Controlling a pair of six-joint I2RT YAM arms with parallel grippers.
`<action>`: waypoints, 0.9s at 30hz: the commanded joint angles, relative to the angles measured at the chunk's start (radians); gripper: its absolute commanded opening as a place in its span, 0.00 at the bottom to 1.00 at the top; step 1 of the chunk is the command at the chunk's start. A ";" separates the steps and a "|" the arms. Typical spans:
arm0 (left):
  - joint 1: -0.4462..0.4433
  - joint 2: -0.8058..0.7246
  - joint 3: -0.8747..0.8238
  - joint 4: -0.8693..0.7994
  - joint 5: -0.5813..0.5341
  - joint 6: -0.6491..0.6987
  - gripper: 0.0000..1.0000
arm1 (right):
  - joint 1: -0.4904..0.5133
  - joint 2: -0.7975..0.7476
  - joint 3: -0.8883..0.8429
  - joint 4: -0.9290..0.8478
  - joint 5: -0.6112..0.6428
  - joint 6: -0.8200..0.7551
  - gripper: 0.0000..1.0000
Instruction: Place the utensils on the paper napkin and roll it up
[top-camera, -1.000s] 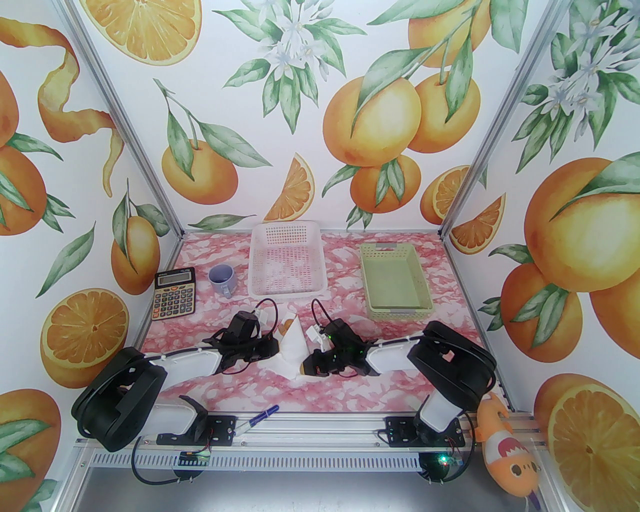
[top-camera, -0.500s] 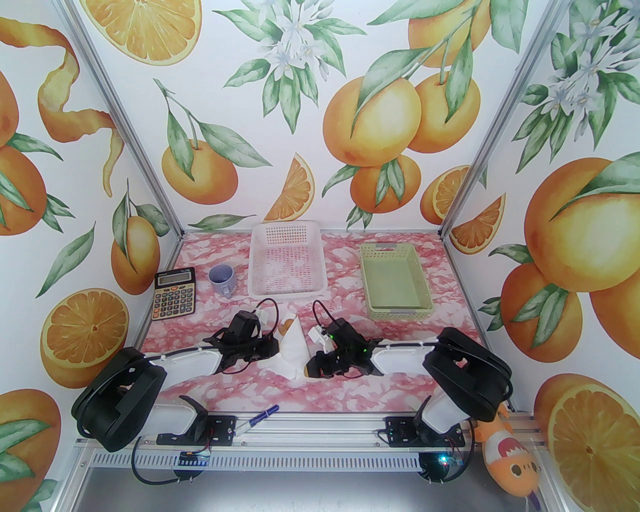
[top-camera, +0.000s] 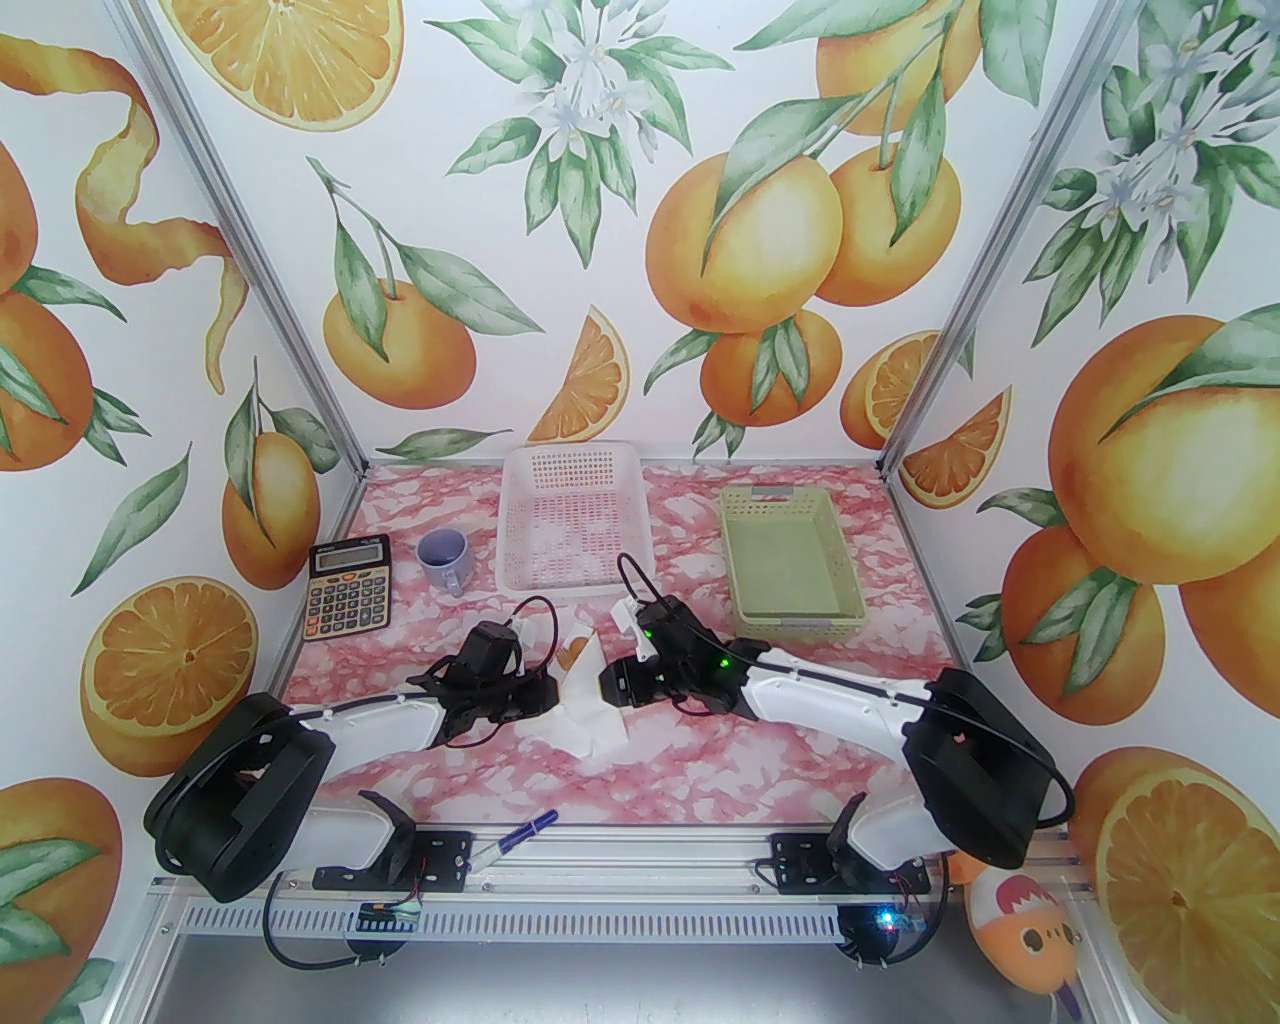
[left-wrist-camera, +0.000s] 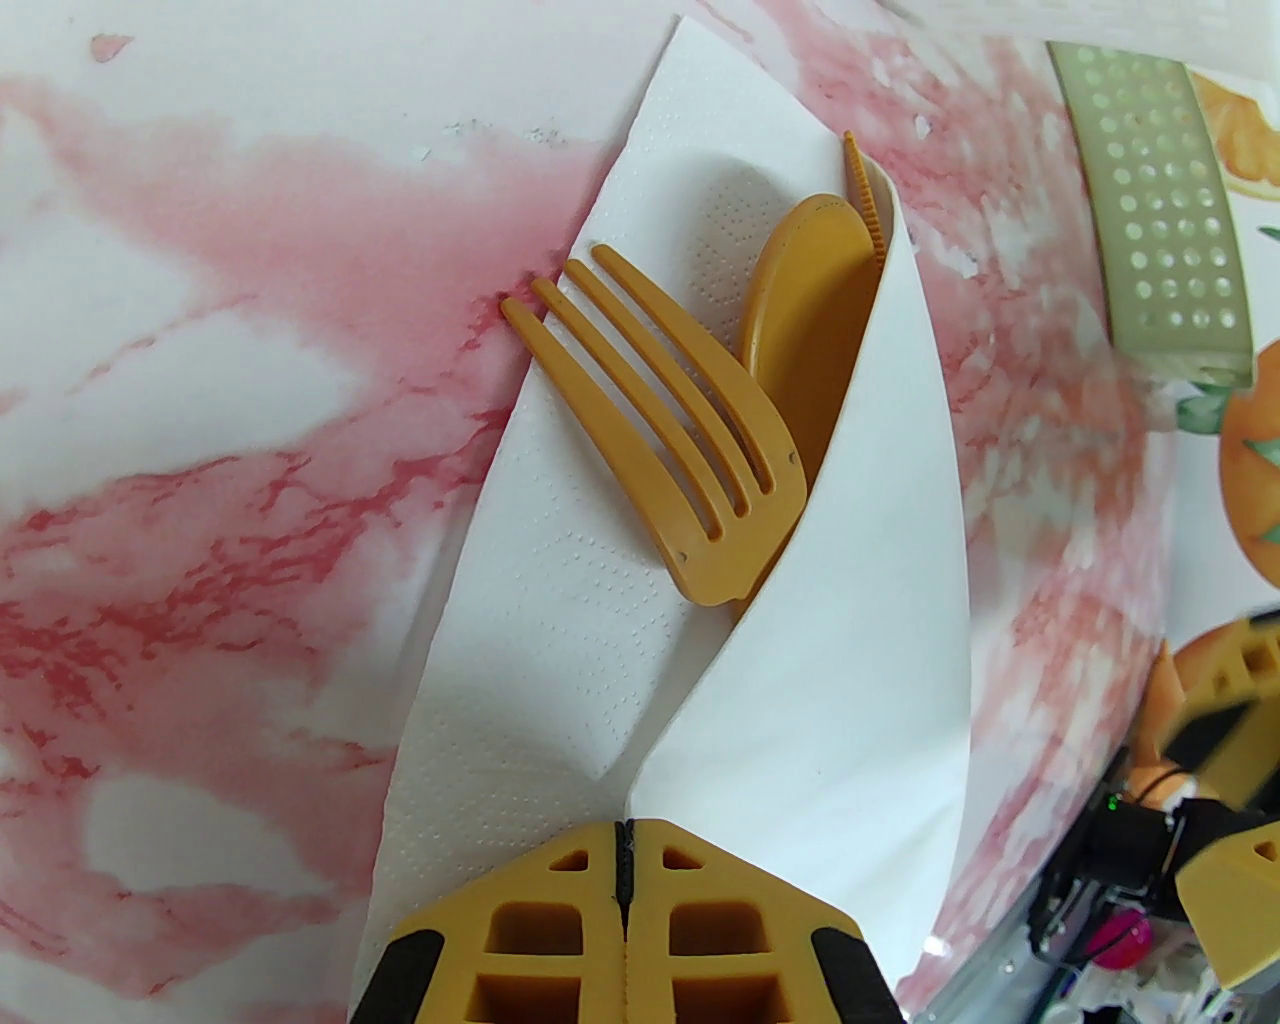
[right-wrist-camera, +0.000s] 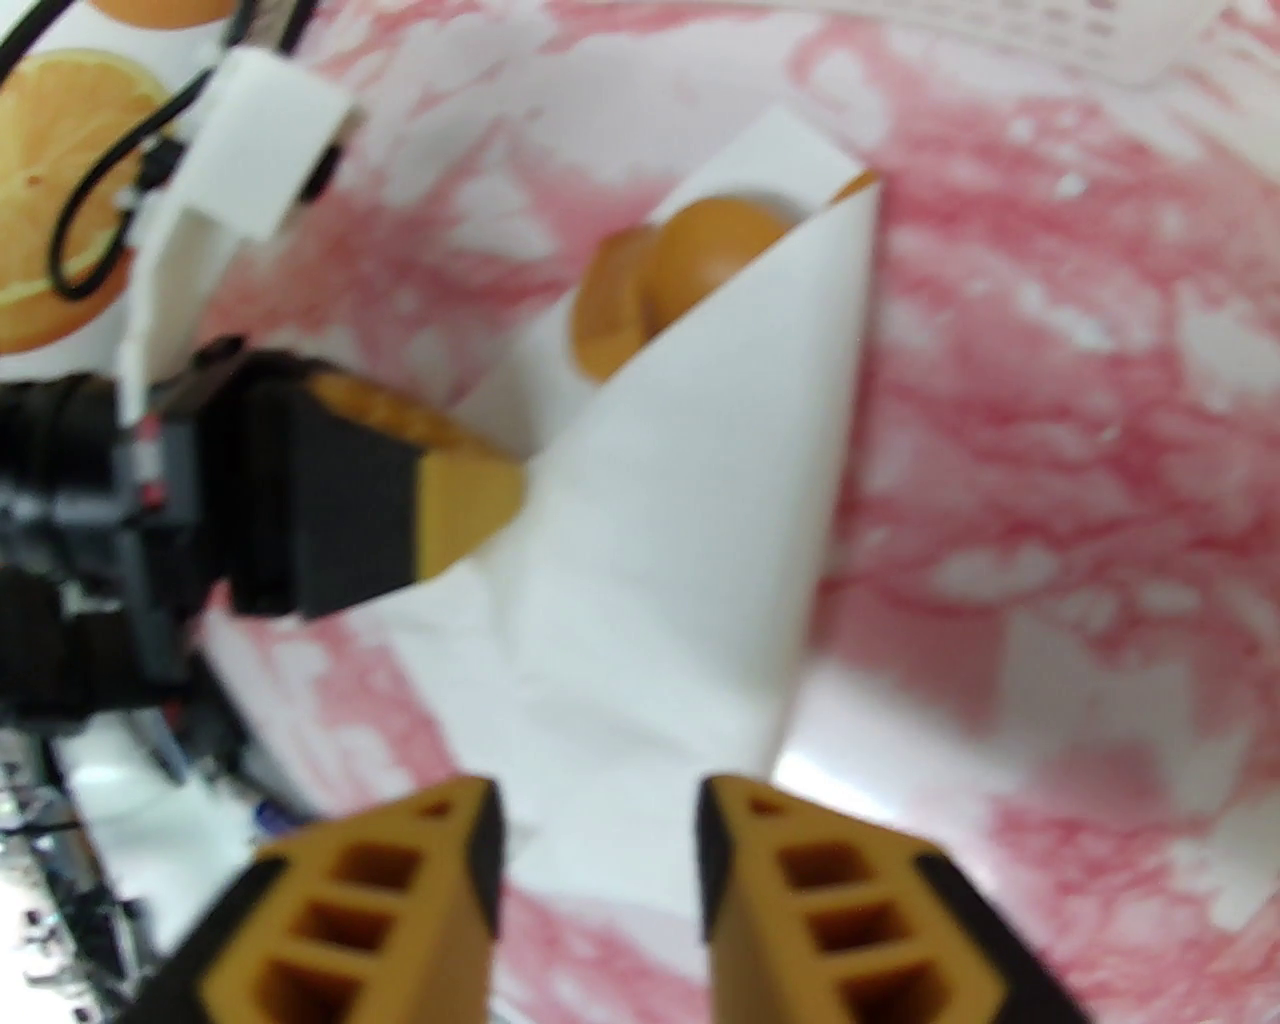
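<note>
Left gripper (left-wrist-camera: 625, 850), jaws closed, is pressing its tip against the fold of the paper napkin (left-wrist-camera: 860, 560) at mid-table, where the fork (left-wrist-camera: 680, 400) and spoon (left-wrist-camera: 800, 300) are lying half wrapped. Right gripper (right-wrist-camera: 597, 850), jaws parted and holding nothing, is hovering beside the flap. White basket (top-camera: 572, 520), green basket (top-camera: 790, 580), mug (top-camera: 443, 558) and calculator (top-camera: 348, 585) are standing well behind, with a blue pen (top-camera: 520, 833) lying at the near edge.

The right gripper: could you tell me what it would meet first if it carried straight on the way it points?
Most likely the napkin: its folded flap lies straight ahead of the right gripper, in line with its open jaws, though depth is unclear.
</note>
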 joint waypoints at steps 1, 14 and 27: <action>-0.002 0.023 -0.027 -0.020 -0.014 -0.012 0.00 | 0.028 0.058 0.040 -0.020 0.187 -0.059 0.53; -0.002 0.008 -0.025 -0.048 -0.021 -0.004 0.00 | 0.091 0.266 0.183 0.022 0.255 -0.140 0.64; -0.003 0.006 -0.030 -0.047 -0.019 -0.004 0.00 | 0.112 0.369 0.244 -0.065 0.268 -0.170 0.66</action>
